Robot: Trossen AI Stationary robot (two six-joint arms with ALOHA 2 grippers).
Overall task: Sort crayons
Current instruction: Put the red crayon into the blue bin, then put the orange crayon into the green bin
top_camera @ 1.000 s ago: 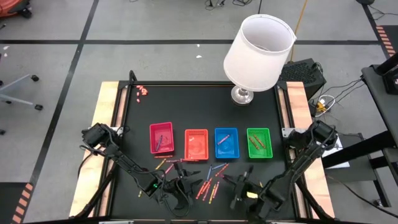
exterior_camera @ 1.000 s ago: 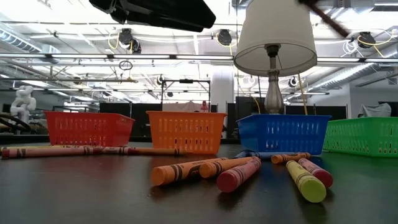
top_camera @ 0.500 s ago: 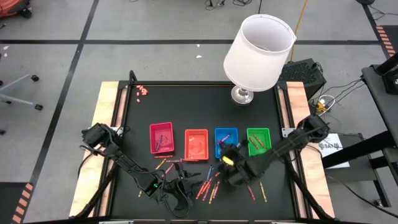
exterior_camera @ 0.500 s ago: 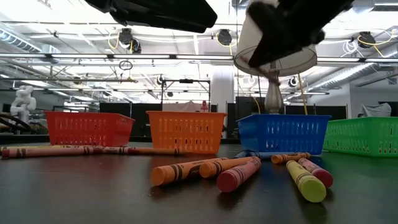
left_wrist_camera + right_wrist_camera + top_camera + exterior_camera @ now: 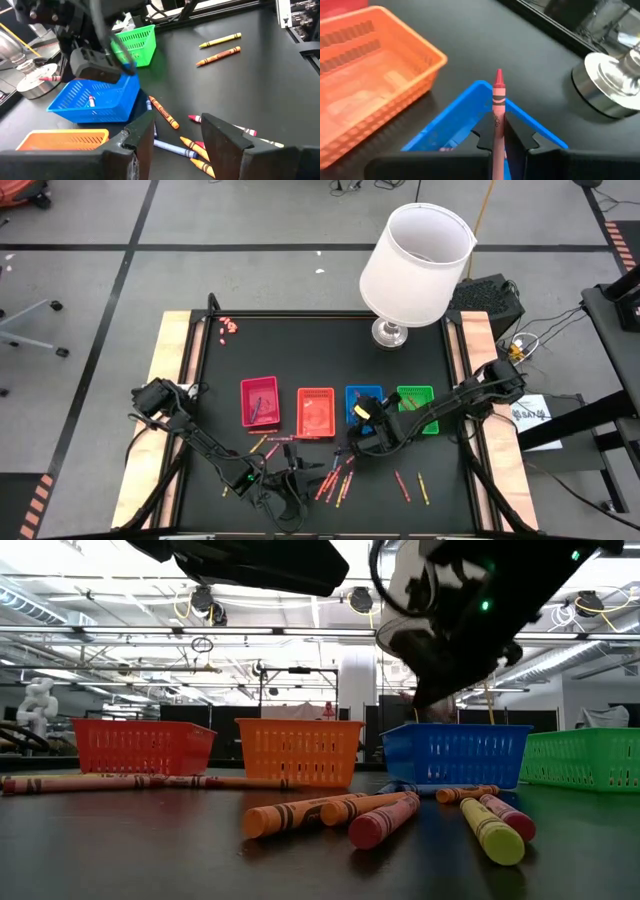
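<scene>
Now the right hand (image 5: pixel 499 131), pinching a red crayon (image 5: pixel 498 107), is arriving over the blue basket (image 5: pixel 364 409) from the table's near edge, seemingly the wrong colour bin. The left hand (image 5: pixel 176 131) is waiting half-open above the loose crayons (image 5: pixel 338 478).

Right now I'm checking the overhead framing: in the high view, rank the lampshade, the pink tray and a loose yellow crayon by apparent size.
1. lampshade, though it stands nearer the camera
2. pink tray
3. yellow crayon
</scene>
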